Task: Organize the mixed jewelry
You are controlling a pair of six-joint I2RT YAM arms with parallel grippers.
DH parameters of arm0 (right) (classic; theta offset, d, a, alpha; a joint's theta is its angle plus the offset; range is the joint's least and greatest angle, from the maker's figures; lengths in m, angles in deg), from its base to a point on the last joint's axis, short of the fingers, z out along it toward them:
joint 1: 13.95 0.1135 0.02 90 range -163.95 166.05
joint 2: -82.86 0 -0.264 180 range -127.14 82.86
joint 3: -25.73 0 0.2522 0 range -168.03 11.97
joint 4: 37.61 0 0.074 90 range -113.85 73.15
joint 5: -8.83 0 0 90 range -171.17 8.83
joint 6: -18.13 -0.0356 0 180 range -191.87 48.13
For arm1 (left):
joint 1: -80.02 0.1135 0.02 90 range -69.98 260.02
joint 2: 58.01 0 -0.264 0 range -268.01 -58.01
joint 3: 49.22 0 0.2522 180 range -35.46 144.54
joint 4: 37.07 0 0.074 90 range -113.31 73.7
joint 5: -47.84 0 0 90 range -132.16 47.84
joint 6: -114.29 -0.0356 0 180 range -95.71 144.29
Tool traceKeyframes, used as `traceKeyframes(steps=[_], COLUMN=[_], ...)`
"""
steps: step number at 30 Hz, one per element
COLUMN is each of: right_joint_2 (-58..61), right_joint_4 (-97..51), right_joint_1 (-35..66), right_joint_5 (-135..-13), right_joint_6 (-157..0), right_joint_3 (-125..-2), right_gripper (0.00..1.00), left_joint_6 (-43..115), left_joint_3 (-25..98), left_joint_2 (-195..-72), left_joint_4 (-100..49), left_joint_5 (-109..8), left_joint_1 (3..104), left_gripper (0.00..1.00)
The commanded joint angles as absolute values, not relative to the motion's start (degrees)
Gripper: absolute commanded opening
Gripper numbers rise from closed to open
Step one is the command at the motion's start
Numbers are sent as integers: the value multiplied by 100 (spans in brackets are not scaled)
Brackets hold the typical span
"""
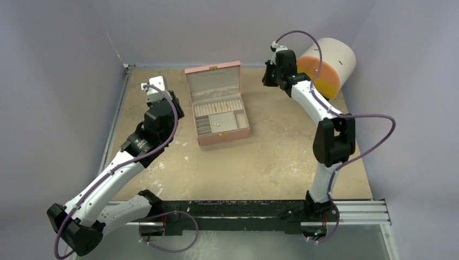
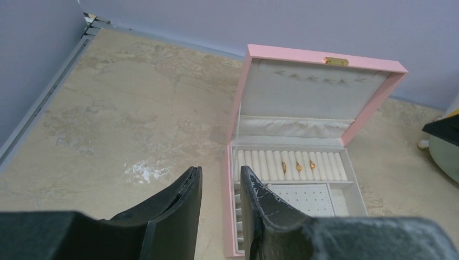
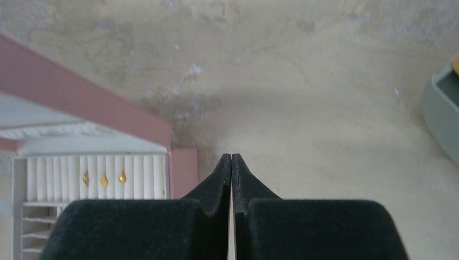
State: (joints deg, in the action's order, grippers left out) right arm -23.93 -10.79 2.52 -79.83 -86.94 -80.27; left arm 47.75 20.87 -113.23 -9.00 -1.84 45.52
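Three small gold rings (image 2: 298,167) sit side by side in the white ring rolls of the open pink box (image 2: 240,135); they also show in the right wrist view (image 3: 104,180). Two small white stud earrings are visible in the box's perforated panel from above. My left gripper (image 2: 221,173) is open and empty, just left of the box's front left corner; from above it is left of the box (image 1: 158,93). My right gripper (image 3: 231,158) is shut on nothing, above bare table beside the box's right edge (image 3: 184,165); from above it is to the back right of the box (image 1: 267,78).
The box (image 1: 224,135) stands mid-table with its lid laid back. A large white cylinder with an orange and yellow end (image 1: 330,65) lies at the back right, close behind the right arm. Walls close the back and both sides.
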Motion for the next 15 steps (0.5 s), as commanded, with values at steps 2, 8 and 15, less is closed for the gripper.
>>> traceKeyframes(steps=[2, 8, 15], right_joint_2=[-2995, -4030, -4832], right_joint_4=[-1465, -1541, -2051], right_joint_1=[199, 128, 126], right_joint_5=[-7630, -7146, -5996], right_joint_6=[-8839, -9179, -9679], right_joint_3=[-9158, -10527, -11381], right_gripper=[0, 0, 0], left_joint_6=[4645, 4485, 4433], left_joint_3=[2051, 2004, 1999], left_joint_2=[-11149, -11021, -10993], left_joint_4=[-1249, -1281, -1298], left_joint_5=[78, 340, 434], left_joint_1=[4584, 4583, 4583], left_gripper=[31, 29, 28])
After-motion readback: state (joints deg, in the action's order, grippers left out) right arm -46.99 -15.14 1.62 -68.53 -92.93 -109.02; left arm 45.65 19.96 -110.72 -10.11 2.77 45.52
